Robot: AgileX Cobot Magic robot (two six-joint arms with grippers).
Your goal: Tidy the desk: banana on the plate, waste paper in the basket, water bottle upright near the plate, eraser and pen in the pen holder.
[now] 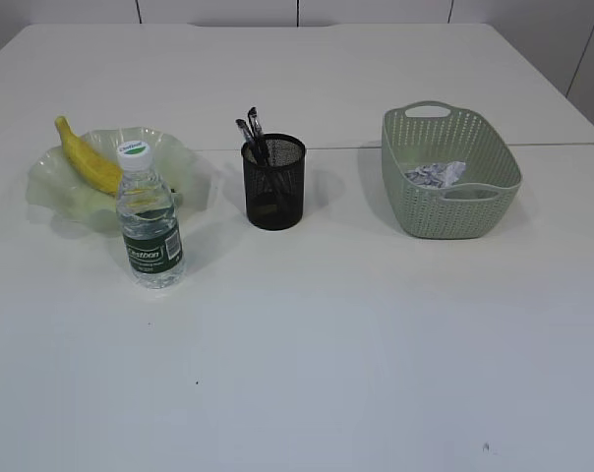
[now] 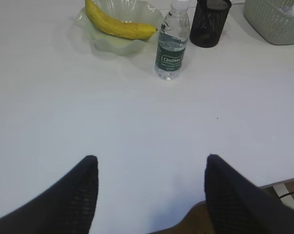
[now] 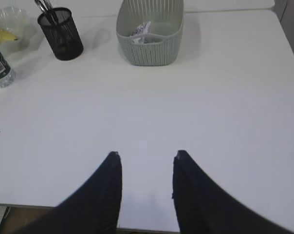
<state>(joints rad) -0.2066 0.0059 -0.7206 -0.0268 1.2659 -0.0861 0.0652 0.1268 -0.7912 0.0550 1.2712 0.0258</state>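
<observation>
Exterior view: white table (image 1: pixel 307 374) carries all task items in a row across its middle. At the left, the banana (image 1: pixel 89 162) lies on the pale green wavy-edged plate (image 1: pixel 51 187). The water bottle (image 1: pixel 149 218) stands upright just in front of the plate, white cap on top, its body overlapping the plate's front edge from this angle. In the middle, the black mesh pen holder (image 1: pixel 274 183) stands upright with dark pens (image 1: pixel 251 131) projecting from its top at a slant. The eraser cannot be made out through the mesh. At the right, the green perforated basket (image 1: pixel 452 173) holds the crumpled waste paper (image 1: pixel 436 175) on its floor. Neither arm appears in this view.

Left wrist view: left gripper (image 2: pixel 152 163) hovers above bare table surface near the front edge, well apart from every item. Its two dark fingers (image 2: pixel 83 195) are spread wide with nothing between them. Banana, plate, bottle, pen holder and one corner of the basket show along the top of the frame.

Right wrist view: right gripper (image 3: pixel 146 158) hovers likewise over bare table near the front edge. Its fingers (image 3: pixel 108 190) stand apart with a clear gap and grip nothing. Basket with the paper inside sits straight ahead at the top, the pen holder to its left.
</observation>
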